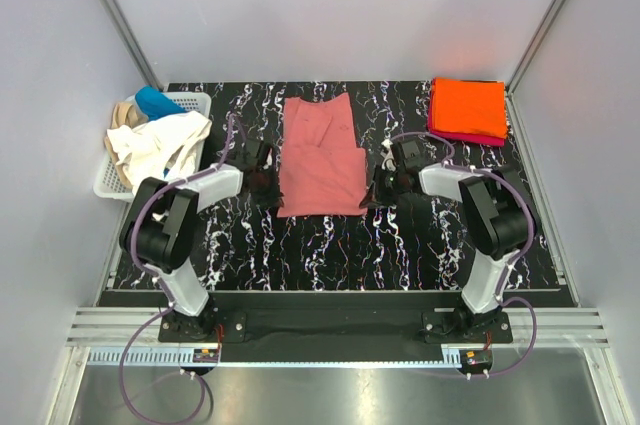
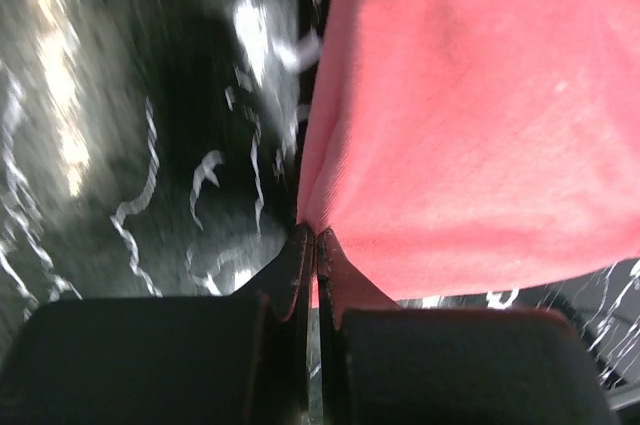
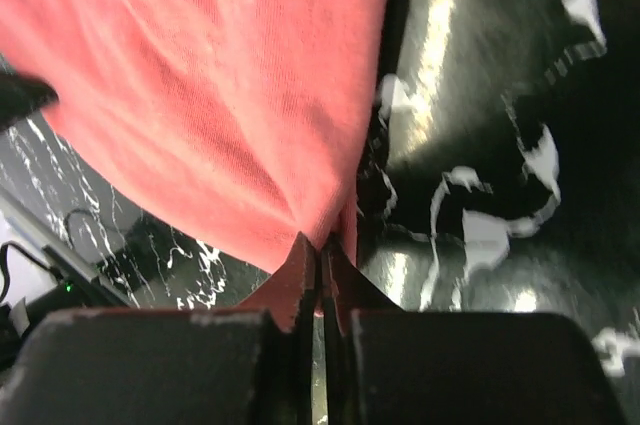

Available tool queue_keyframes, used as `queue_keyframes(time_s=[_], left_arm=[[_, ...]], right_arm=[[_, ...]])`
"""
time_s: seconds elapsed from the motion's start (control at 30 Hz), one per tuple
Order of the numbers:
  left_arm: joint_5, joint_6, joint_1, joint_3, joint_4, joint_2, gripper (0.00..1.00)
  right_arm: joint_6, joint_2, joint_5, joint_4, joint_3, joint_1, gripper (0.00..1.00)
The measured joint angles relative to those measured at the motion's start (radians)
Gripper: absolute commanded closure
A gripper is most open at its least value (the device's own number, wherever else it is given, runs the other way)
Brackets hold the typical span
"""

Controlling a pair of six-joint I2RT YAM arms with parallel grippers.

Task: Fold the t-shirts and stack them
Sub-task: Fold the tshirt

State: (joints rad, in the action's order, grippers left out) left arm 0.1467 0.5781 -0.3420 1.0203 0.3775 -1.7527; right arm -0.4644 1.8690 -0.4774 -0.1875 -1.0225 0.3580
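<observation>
**A:** What are your pincers doing?

**B:** I am pinching the salmon-pink t-shirt point(image 1: 320, 150) with both. My left pincer point(image 2: 315, 237) is pressing together on the shirt's side edge at about 8 o'clock. My right pincer point(image 3: 322, 245) is doing the same at about 4 o'clock.

**A:** Is the overhead view showing that?

**B:** It is showing only dark fingers lying against the cloth's two sides. My wrist views are showing the pink fabric puckering to a point between the closed tips, above the marbled black bench point(image 1: 400, 245).

**A:** And what are the wrist views missing?

**B:** Everything else. From overhead, the shirt is lying partly folded at the bench's centre. An orange t-shirt point(image 1: 468, 105), folded square, is sitting on a magenta one point(image 1: 470, 135) at 2 o'clock. A cream-white tee point(image 1: 160, 145) is hanging over the white basket point(image 1: 195, 97) at 10 o'clock, with a blue tee point(image 1: 157, 103) and a tan tee point(image 1: 122, 113) bunched beside it.
</observation>
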Motion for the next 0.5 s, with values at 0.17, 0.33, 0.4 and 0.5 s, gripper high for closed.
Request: queue_keyframes(time_s=[0.17, 0.33, 0.4, 0.5], left_arm=[[-0.014, 0.019, -0.049, -0.134, -0.021, 0.113, 0.92], [-0.035, 0.034, -0.095, -0.249, -0.004, 0.234, 0.61], [-0.059, 0.037, -0.095, -0.262, 0.029, 0.266, 0.58], [-0.094, 0.029, -0.089, -0.238, 0.105, 0.277, 0.55]], right_arm=[[-0.061, -0.120, 0.032, 0.031, 0.143, 0.006, 0.88], [-0.106, -0.249, 0.051, 0.006, 0.257, 0.027, 0.52], [-0.109, -0.272, 0.079, -0.026, 0.253, 0.026, 0.52], [-0.101, -0.273, 0.131, -0.087, 0.203, 0.026, 0.53]])
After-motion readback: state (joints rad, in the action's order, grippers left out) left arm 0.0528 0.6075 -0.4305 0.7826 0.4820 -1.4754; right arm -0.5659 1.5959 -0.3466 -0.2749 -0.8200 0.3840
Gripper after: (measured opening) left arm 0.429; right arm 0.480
